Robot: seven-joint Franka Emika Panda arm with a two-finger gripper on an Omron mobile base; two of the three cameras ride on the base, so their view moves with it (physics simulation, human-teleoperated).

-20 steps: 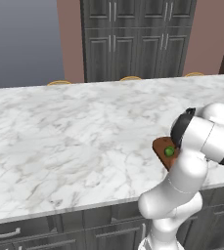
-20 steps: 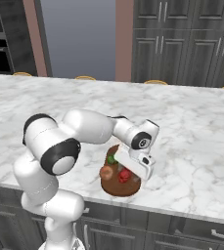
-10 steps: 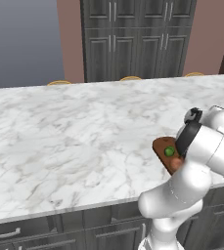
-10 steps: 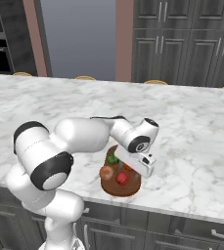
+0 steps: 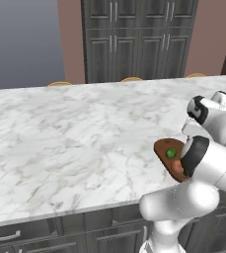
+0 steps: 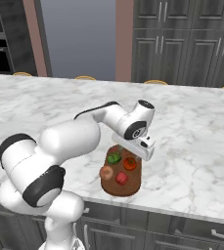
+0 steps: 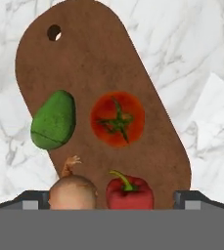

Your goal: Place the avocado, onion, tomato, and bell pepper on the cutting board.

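A white robot arm with dark joints rose from below a long marble counter (image 6: pixel 191 127) and folded forward over it, its upper links bent back on themselves so that the wrist hung over the near edge of the stone. In the right base view the gripper (image 6: pixel 142 149) pointed downward above the cutting board (image 6: pixel 121 188), its flat white hand tilted slightly, with the fingers too small to make out. In the hand view, the camera looked straight down at the cutting board (image 7: pixel 84 63), and the two dark fingertips (image 7: pixel 34 199) sat at the bottom corners, far apart, so the claw stood wide open and held nothing. The board was a dark reddish-brown oval with a small hole near one end, lying flat on the marble. Four pieces of produce rested on it: the green avocado (image 7: pixel 54 120), the red tomato (image 7: pixel 117 119) just beside it, the tan onion (image 7: pixel 73 191), and the red bell pepper (image 7: pixel 128 192) next to the onion. In the left base view the arm's elbow covered most of the board (image 5: pixel 165 156), leaving the avocado (image 5: pixel 170 153) showing. Dark grey cabinets (image 5: pixel 139 39) stood behind the counter.
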